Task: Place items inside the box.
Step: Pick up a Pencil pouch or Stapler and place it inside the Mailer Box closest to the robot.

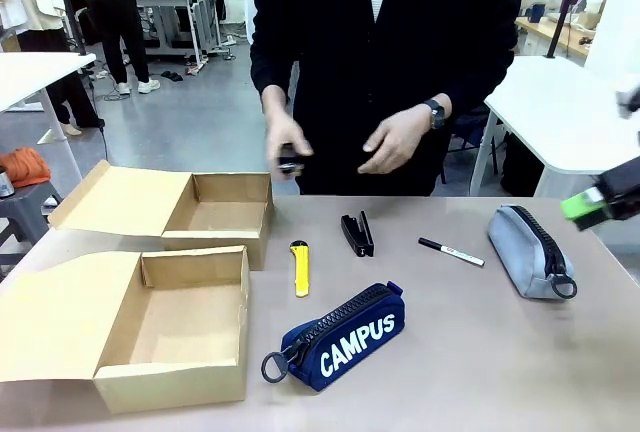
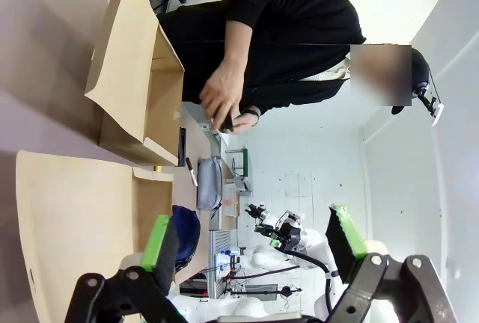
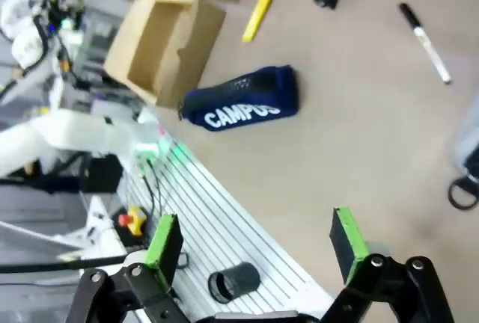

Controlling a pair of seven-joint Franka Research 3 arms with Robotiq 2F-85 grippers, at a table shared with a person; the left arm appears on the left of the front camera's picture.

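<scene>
Beige desk (image 1: 480,352) carries two open cardboard boxes (image 1: 170,387) at the left, the navy zip fabric pouch lettered "CAMPUS" (image 1: 345,337) to their right, the slim yellow utility knife (image 1: 300,267) behind it, while left tool (image 2: 251,222) and right tool (image 3: 254,222) stand spread, holding nothing.

Bare table (image 1: 450,352) around CAMPUS pouch (image 1: 345,337), near box (image 1: 170,387) open-topped; person's hands (image 1: 395,139) over far edge beyond stapler (image 1: 357,234)

Black right end effector (image 3: 255,224) — tipped with green pads (image 3: 346,235).
</scene>
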